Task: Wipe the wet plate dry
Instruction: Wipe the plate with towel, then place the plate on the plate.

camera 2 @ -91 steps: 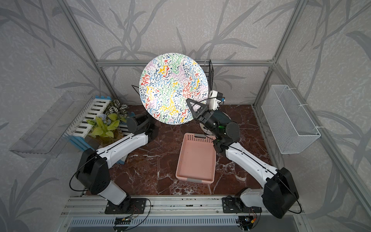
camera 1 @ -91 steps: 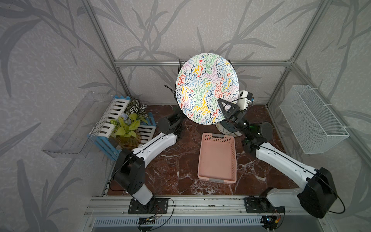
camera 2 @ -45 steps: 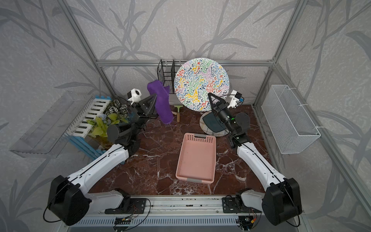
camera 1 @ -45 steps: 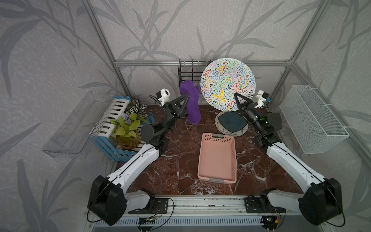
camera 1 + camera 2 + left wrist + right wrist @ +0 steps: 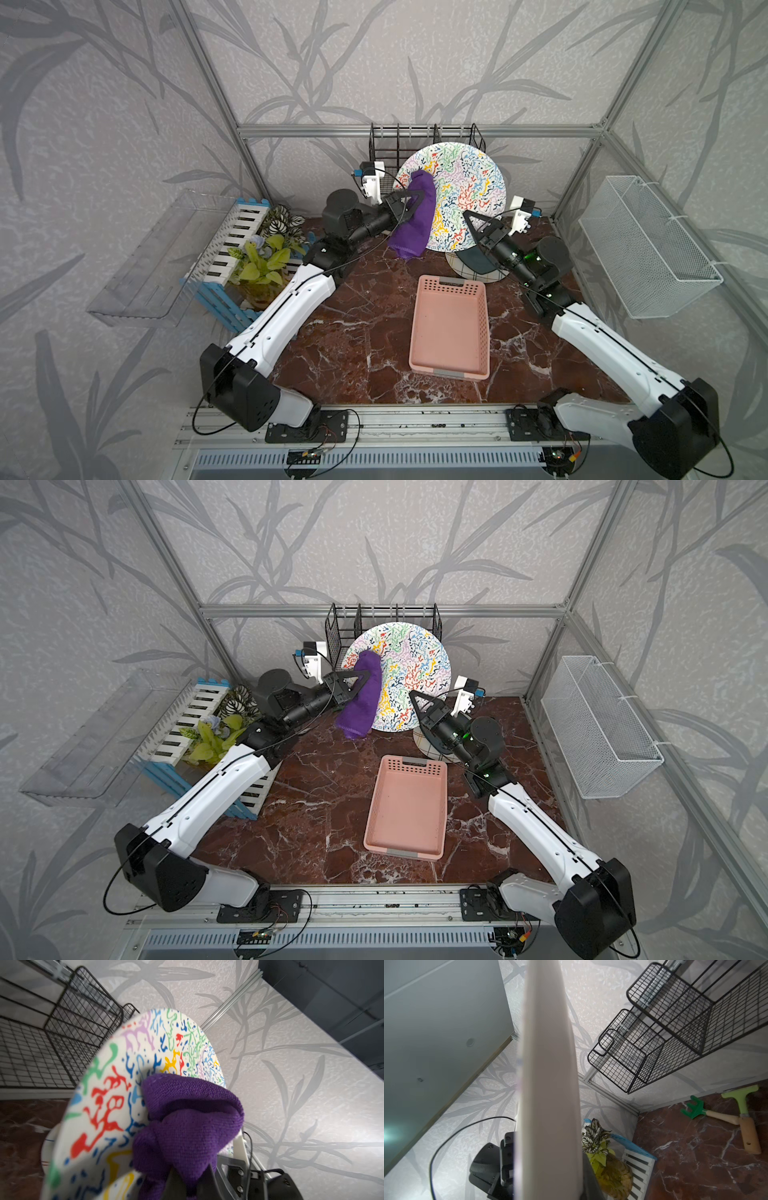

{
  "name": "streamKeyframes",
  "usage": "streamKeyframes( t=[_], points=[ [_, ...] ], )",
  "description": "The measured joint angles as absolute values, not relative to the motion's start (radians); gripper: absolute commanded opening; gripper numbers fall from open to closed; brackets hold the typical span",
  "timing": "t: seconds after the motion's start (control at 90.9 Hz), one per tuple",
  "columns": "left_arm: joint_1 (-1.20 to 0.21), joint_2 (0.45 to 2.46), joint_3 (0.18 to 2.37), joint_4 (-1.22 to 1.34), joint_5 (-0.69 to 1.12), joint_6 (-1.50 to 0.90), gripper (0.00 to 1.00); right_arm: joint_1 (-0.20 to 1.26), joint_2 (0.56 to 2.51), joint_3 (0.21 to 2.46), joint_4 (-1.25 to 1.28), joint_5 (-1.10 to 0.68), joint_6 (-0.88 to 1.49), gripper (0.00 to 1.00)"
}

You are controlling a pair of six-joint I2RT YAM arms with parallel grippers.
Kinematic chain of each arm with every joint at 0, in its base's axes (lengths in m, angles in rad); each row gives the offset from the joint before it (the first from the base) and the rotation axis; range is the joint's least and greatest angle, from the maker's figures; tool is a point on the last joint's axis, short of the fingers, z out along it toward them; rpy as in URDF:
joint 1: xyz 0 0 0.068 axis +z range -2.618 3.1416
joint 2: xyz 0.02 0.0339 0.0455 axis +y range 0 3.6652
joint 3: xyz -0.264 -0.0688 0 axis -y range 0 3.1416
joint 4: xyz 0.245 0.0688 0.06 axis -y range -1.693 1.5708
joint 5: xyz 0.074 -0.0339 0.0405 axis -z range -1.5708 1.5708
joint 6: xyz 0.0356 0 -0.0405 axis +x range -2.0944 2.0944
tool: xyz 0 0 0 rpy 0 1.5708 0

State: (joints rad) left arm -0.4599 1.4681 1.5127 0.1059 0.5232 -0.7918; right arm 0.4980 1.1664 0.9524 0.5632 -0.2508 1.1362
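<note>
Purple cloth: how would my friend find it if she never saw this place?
Look at the back wall and find the black wire rack. Just in front of it a big colourful plate is held up on edge, and the cloth lies against its face, pinched in the left gripper. It is the only plain purple, soft thing there.

no legible text, label, brand or number in any view. plate [image 5: 461, 195] carries only coloured squiggles (no letters among them, checked in the left wrist view too). small circuit board [image 5: 309, 457] at the front rail: markings too small to read.
</note>
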Motion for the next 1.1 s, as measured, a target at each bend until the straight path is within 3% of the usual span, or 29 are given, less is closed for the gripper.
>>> streamKeyframes(
  t=[0.11, 0.242, 0.407, 0.539, 0.671, 0.836, 0.946, 1.1],
  points=[
    [-0.466, 1.531, 1.657, -0.008, 0.532, -0.620, 0.00, 0.578, 1.147, 0.953, 0.480, -0.273, 1.068, 0.00],
    [-0.566, 1.548, 1.662, -0.077, 0.540, -0.480, 0.00, 0.598, 1.147, 0.953, 0.389, -0.324, 1.045, 0.00],
    [-0.638, 1.517, 1.520, -0.055, 0.525, -0.430, 0.00, 0.477, 1.155, 0.952, 0.351, -0.363, 1.091, 0.00],
    [-0.516, 1.420, 1.342, -0.035, 0.558, -0.497, 0.00, 0.347, 1.118, 0.919, 0.347, -0.344, 1.144, 0.00],
    [-0.398, 1.345, 1.249, -0.033, 0.564, -0.560, 0.00, 0.224, 0.952, 0.810, 0.274, -0.256, 1.182, 0.00],
    [-0.376, 1.271, 1.200, -0.032, 0.555, -0.576, 0.00, 0.083, 0.803, 0.721, 0.135, -0.207, 1.223, 0.00],
    [-0.376, 1.246, 1.152, -0.030, 0.555, -0.577, 0.00, -0.012, 0.829, 0.689, 0.102, -0.210, 1.242, 0.00],
    [-0.375, 1.244, 1.081, -0.034, 0.554, -0.586, 0.00, -0.059, 1.010, 0.687, 0.119, -0.225, 1.238, 0.00]
  ],
)
